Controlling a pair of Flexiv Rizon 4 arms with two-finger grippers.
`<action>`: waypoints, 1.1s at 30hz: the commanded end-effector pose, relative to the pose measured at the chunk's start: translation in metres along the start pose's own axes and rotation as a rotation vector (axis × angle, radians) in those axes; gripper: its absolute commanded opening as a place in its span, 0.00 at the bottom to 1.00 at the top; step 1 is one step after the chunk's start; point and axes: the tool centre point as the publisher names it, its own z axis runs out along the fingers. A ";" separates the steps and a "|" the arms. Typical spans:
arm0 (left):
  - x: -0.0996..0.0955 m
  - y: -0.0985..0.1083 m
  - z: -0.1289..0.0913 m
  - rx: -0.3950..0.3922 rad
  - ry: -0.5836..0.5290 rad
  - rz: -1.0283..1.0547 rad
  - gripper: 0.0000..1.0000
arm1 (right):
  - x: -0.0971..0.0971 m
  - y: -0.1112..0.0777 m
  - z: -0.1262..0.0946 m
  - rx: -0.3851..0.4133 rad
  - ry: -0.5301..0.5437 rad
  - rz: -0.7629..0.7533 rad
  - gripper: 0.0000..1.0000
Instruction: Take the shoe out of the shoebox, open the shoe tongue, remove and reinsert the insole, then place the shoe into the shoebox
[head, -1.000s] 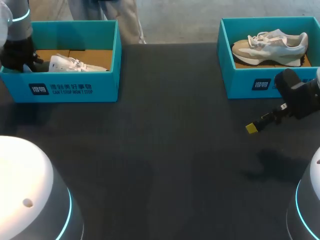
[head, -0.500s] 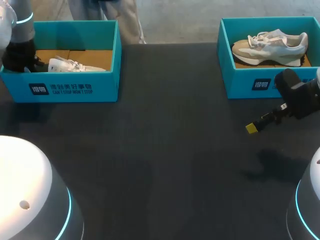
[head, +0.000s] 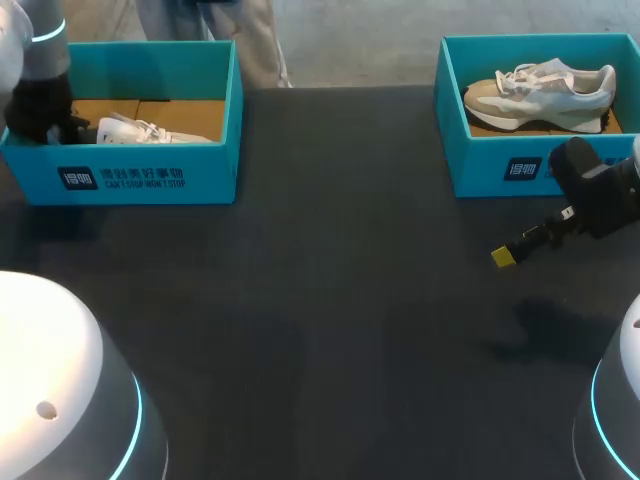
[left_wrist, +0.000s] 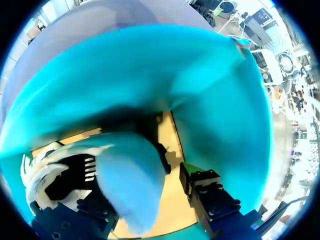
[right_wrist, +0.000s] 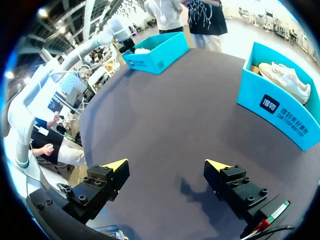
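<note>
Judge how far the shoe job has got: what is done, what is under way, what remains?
Done: the white shoe is set down in the left shoebox; the beige shoe lies in the right shoebox. In hand: the left claw is down inside its box beside the white shoe, opening. The right claw hangs open over the table. Left: letting go fully, drawing the left claw out of the box.

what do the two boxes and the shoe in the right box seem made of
The left box and right box: likely cardboard, matte teal outside, brown floor inside. The shoe: seemingly fabric and suede-like panels, beige and white, laces, pale rubbery sole; hard to confirm.
</note>
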 end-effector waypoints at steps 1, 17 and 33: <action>0.001 -0.004 -0.017 -0.025 -0.019 -0.003 0.58 | 0.000 0.000 0.000 0.000 -0.001 0.000 1.00; -0.003 0.002 -0.079 -0.138 -0.124 -0.020 0.58 | 0.000 0.000 0.000 0.000 -0.001 0.000 1.00; 0.007 -0.013 -0.154 -0.252 -0.189 -0.131 0.80 | 0.000 0.000 0.000 0.000 -0.001 0.000 1.00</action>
